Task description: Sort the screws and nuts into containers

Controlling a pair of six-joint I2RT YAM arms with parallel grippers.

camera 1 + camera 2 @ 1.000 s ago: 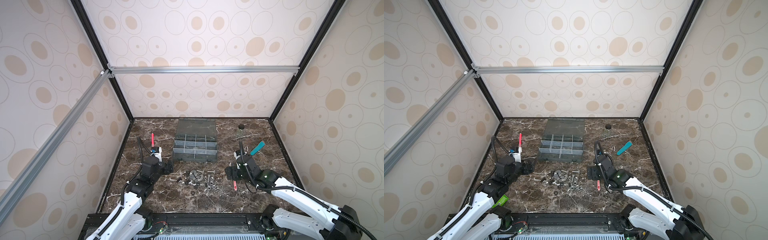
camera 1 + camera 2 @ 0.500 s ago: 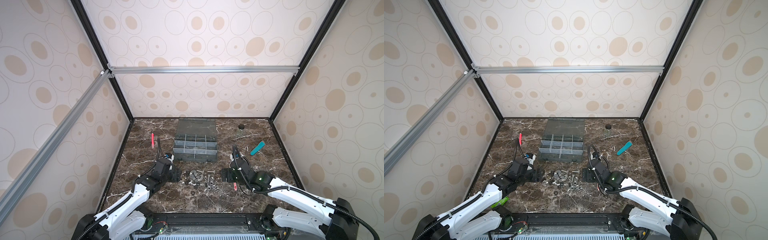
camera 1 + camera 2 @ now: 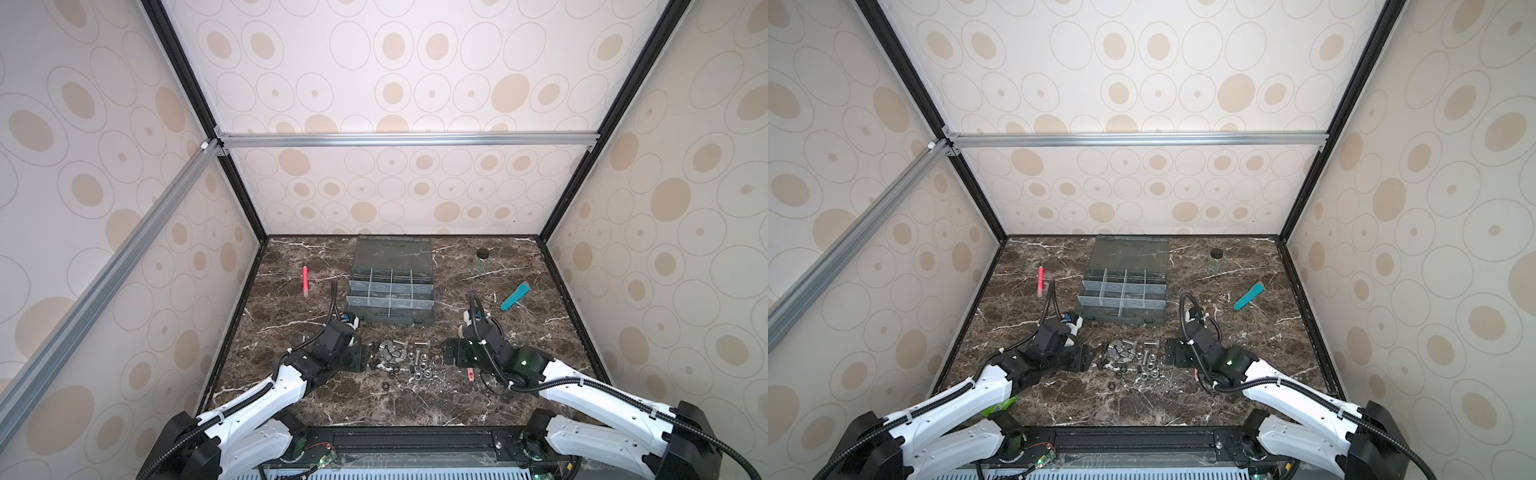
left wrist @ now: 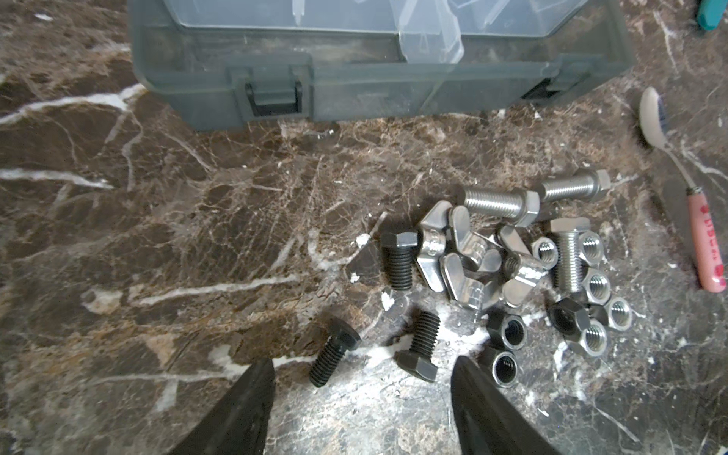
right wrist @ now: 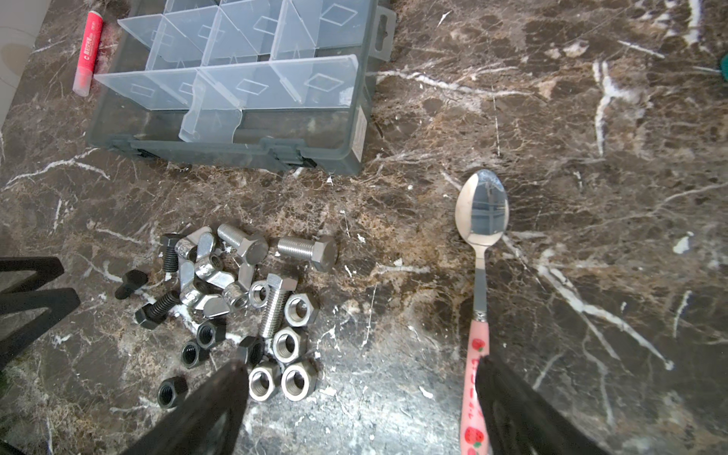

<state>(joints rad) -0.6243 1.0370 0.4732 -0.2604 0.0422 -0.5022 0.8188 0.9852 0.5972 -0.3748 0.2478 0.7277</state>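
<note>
The left pincer (image 4: 362, 366), low over the brown marbled tabletop (image 4: 157, 236), has its black jaws spread wide on nothing, with two short black hex-headed screws (image 4: 335, 356) lying loose between its fingertips. The right pincer (image 5: 358, 364) is likewise wide and empty, with shiny silver hexagonal nuts (image 5: 293, 382) just inside one fingertip and the pink handle of a steel spoon (image 5: 481, 208) at the other. In both top views the mixed pile lies between the two pincers, and the grey plastic organizer box's clear-divided containers (image 3: 390, 286) stand just beyond it, toward the back wall.
</note>
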